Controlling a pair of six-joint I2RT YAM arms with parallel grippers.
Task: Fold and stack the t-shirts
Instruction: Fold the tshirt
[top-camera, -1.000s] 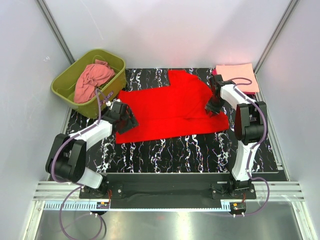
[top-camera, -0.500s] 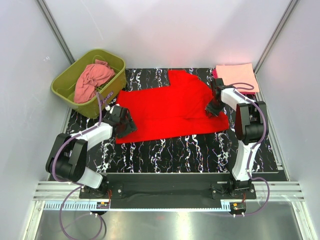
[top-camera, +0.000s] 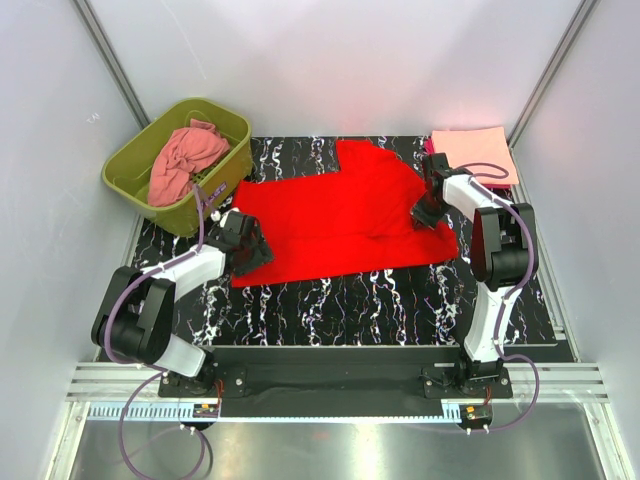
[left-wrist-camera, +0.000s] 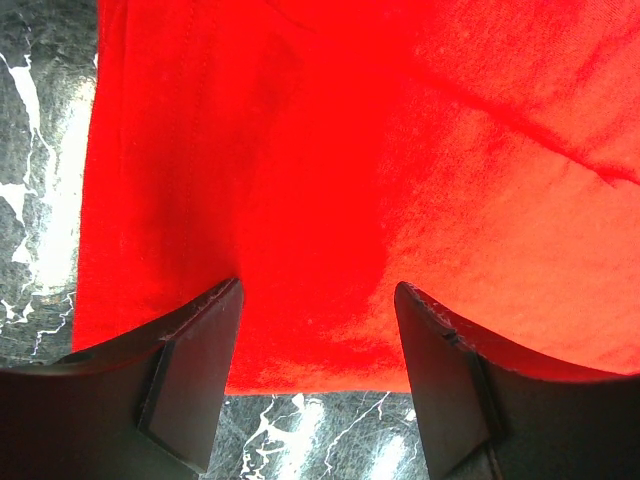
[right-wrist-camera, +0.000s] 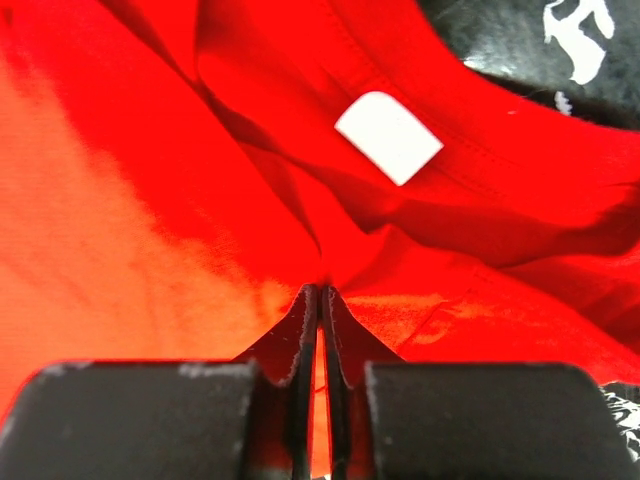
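The bright red t-shirt (top-camera: 345, 215) lies spread across the marbled table. My left gripper (top-camera: 253, 243) is open at its near left hem, the fingers (left-wrist-camera: 190, 370) straddling the red cloth edge (left-wrist-camera: 310, 250). My right gripper (top-camera: 425, 213) is shut on a pinch of the red shirt (right-wrist-camera: 330, 240) near the collar, by its white label (right-wrist-camera: 389, 137). The salmon-pink shirt (top-camera: 185, 160) is crumpled in the olive-green tub (top-camera: 132, 158). The pale peach shirt (top-camera: 475, 152) lies folded at the far right corner, with a sliver of magenta (top-camera: 428, 147) showing at its left edge.
The tub stands at the far left corner, close to my left arm. White walls and metal posts enclose the black marbled table (top-camera: 380, 295).
My left gripper has edged slightly nearer along the shirt's left hem. The right gripper has barely moved and stays at the collar area.
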